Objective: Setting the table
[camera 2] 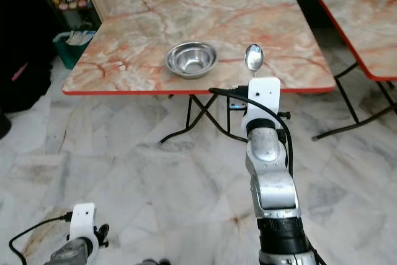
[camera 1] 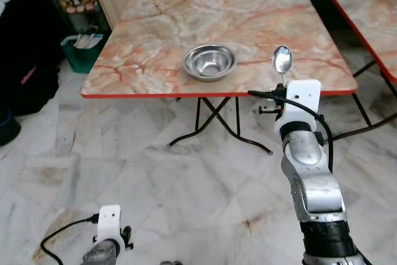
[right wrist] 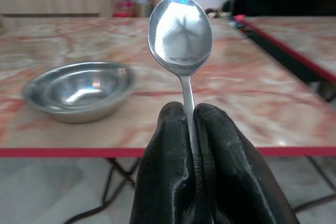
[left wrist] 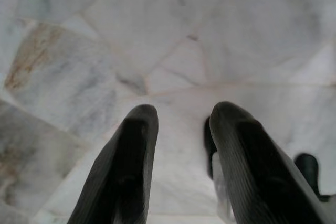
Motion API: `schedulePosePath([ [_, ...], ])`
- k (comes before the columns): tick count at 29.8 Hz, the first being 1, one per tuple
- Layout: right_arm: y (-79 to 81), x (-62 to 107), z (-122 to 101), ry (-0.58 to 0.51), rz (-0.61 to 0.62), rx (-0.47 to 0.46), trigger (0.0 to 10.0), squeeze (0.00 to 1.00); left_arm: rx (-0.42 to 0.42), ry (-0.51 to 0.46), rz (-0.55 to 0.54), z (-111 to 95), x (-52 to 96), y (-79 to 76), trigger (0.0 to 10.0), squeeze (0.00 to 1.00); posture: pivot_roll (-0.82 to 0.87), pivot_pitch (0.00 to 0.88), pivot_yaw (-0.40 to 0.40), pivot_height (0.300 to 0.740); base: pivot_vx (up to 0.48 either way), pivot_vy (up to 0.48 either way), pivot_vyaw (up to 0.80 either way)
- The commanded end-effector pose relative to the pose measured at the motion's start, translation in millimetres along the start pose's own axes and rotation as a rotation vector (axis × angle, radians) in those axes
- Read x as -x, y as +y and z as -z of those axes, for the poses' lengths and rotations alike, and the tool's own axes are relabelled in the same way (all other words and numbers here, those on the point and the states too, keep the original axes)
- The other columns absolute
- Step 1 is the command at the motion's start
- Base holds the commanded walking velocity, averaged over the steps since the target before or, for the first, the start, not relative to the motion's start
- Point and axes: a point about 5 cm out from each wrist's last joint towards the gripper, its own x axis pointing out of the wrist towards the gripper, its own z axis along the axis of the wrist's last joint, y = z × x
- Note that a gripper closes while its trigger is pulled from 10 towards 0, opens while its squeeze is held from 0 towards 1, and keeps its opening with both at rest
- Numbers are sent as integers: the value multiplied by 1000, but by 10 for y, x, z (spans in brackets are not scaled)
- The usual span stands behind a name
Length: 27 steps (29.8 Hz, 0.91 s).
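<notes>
A marble-patterned desk (camera 1: 248,10) with a red edge stands on the pale tiled floor (camera 1: 155,178). A steel bowl (camera 1: 208,62) sits near its front edge. The right gripper (right wrist: 191,124) hovers just short of that edge, jaws clamped on the handle of a spoon (right wrist: 180,32) held upright, right of the bowl. The left gripper (left wrist: 181,129) hangs low over the floor, jaws parted and holding nothing.
</notes>
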Motion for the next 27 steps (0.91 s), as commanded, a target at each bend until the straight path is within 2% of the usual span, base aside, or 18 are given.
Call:
schedulePosePath([
  [1, 49, 2, -32, -13, -19, 4, 10000, 0, -10, 14, -12, 38, 12, 48, 10000, 0, -153, 164, 95, 740, 428, 0, 0],
  [2, 50, -1, -36, -14, -24, 7, 10000, 0, -12, 10, -6, 26, 4, -7, 10000, 0, -157, 171, 96, 740, 446, 0, 0],
  [5, 48, -1, -37, -14, -30, 14, 10000, 0, -14, 4, -3, 3, -4, -37, 10000, 0, -158, 171, 96, 740, 449, 0, 0],
  [9, 54, 4, -26, -8, -40, 33, 10000, 0, -14, -8, -11, -44, -3, 68, 10000, 0, -157, 171, 95, 740, 448, 0, 0],
  [11, 53, 4, -26, -8, -41, 34, 10000, 0, -14, -8, -11, -45, -3, 70, 10000, 0, -157, 171, 95, 740, 450, 0, 0],
  [13, 31, 0, -25, -2, -21, 14, 10000, 0, -13, -10, -19, -60, 5, 155, 10000, 0, -157, 172, 95, 740, 454, 0, 0],
  [15, 18, -4, -14, 6, -11, 13, 10000, 0, -13, -5, -21, -41, 9, 160, 10000, 0, -158, 171, 95, 740, 456, 0, 0],
  [18, -1, -6, 5, 17, -2, 16, 10000, 0, -14, 7, -17, 5, 12, 109, 10000, 0, -158, 171, 95, 740, 455, 0, 0],
  [21, -5, -5, 8, 19, -1, 14, 10000, 0, -15, 19, -6, 60, 10, -13, 10000, 0, -157, 171, 95, 740, 453, 0, 0],
  [27, 10, -4, 11, 27, -8, 12, 10000, 0, -15, 14, 4, 48, -1, -127, 10000, 0, -155, 172, 95, 740, 438, 0, 0],
])
